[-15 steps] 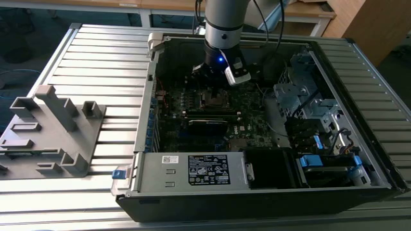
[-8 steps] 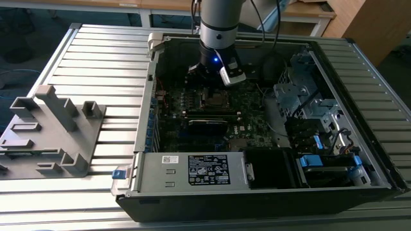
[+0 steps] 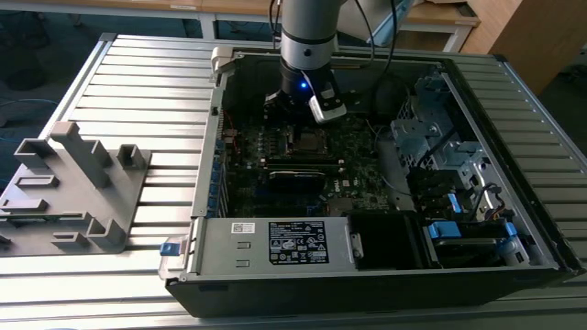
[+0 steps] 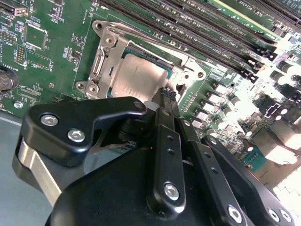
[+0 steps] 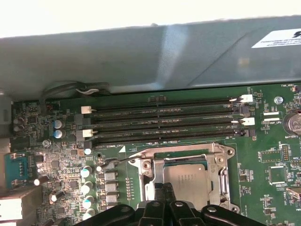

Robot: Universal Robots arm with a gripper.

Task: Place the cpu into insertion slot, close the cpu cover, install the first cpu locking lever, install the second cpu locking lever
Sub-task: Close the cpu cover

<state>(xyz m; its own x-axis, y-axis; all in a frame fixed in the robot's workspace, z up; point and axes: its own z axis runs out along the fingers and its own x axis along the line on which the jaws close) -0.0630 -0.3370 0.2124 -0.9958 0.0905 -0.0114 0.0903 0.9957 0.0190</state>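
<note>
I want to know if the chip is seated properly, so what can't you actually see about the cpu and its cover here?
Exterior view: the insertion slot is too small and dark to show what sits in it.
Second wrist view: the gripper hides one corner of the cpu and cpu cover.
First wrist view: the gripper and the picture's edge cut off part of both.

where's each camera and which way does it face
Exterior view: off the arm, looking down into the open black computer case; the grey arm shows.
Second wrist view: on the wrist, looking along the black gripper at the dull silver square cpu.
First wrist view: also wrist-mounted, facing the green motherboard, gripper showing.
Both wrist views share cpu and gripper.
</note>
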